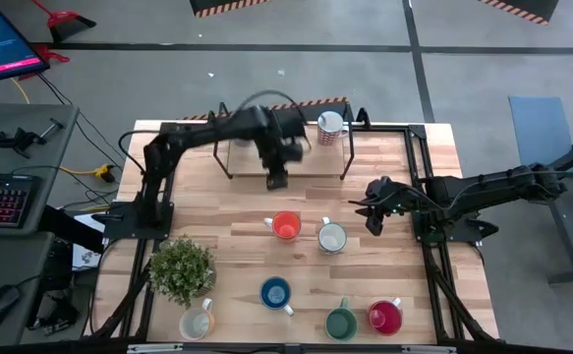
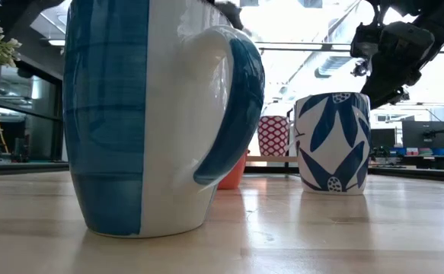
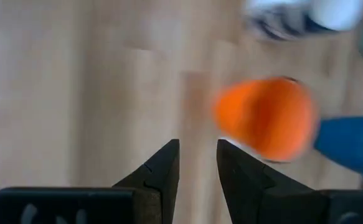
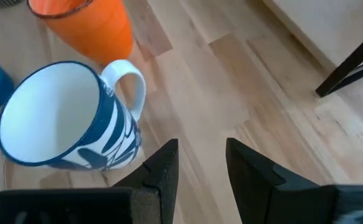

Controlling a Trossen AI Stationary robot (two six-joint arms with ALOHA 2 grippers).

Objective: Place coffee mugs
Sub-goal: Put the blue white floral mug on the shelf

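An orange mug (image 1: pixel 286 226) and a white mug with a blue leaf pattern (image 1: pixel 332 237) stand upright mid-table. A blue mug (image 1: pixel 275 293), a green mug (image 1: pixel 341 323), a red mug (image 1: pixel 385 317) and a cream mug (image 1: pixel 197 323) stand along the near edge. A red-patterned mug (image 1: pixel 330 126) stands at the far edge. My left gripper (image 1: pixel 277 180) hangs open and empty above the table, on the far side of the orange mug (image 3: pixel 265 118). My right gripper (image 1: pixel 372 218) is open and empty, just right of the leaf-pattern mug (image 4: pixel 63 118).
A potted green plant (image 1: pixel 182 267) stands near the left edge. A black wire rack (image 1: pixel 229 157) stands at the far side under the left arm. Bare wood lies between the rack and the mid-table mugs. The blue mug looms large in the low view (image 2: pixel 145 114).
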